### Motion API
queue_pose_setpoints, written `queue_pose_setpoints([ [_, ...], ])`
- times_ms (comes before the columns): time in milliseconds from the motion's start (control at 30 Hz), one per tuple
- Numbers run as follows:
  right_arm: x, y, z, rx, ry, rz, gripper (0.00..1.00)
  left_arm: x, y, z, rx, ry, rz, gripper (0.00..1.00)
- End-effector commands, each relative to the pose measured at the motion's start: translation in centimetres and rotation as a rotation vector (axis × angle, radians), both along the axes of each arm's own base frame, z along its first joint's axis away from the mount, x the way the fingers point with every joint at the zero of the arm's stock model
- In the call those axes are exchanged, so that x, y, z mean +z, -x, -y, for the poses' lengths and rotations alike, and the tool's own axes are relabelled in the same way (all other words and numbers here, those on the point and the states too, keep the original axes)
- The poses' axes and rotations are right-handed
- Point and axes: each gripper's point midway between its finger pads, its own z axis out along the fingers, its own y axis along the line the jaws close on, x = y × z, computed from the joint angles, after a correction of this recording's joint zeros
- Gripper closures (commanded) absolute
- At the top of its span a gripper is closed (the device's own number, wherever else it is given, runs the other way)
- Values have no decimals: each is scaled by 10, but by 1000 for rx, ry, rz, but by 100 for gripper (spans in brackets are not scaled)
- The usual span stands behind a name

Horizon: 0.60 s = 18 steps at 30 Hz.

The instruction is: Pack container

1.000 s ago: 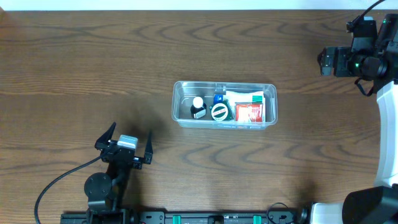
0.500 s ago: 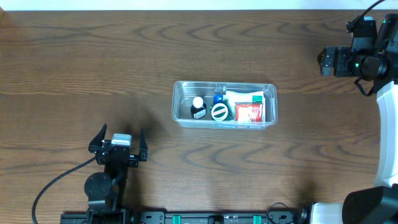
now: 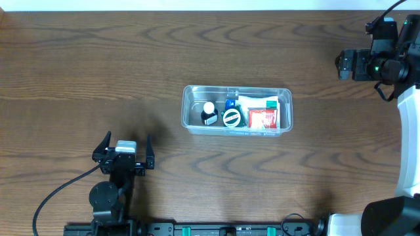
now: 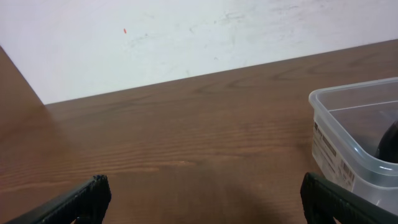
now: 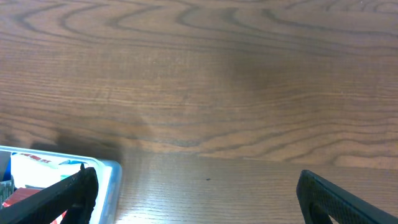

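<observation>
Clear plastic rectangular container [image 3: 236, 87], centre, looks packed — left fingers [image 4: 68, 202] and right fingers [image 5: 62, 193] wide, empty; keep them clear

The container [image 3: 236, 87] sits in the middle of the desk [image 3: 98, 59]. Inside it, a bottle [image 3: 209, 113] is at the left end, a round item [image 3: 231, 118] just right of it, and boxes [image 3: 264, 111] fill the right end. The left pincer [image 3: 128, 139] is at the near left and the right pincer [image 3: 340, 65] at the far right, both well apart from the container.
</observation>
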Motion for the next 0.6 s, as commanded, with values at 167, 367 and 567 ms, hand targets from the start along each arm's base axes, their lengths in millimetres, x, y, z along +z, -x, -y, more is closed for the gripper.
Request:
queue_pose_setpoints([
  [167, 7, 0, 0, -7, -5, 17, 1, -15, 0, 0, 3, 7, -32, 2],
  [367, 7, 0, 0, -7, -5, 17, 1, -15, 0, 0, 3, 7, -32, 2],
  [567, 13, 2, -3, -2, -2, 32, 1, -15, 0, 0, 3, 7, -33, 2],
])
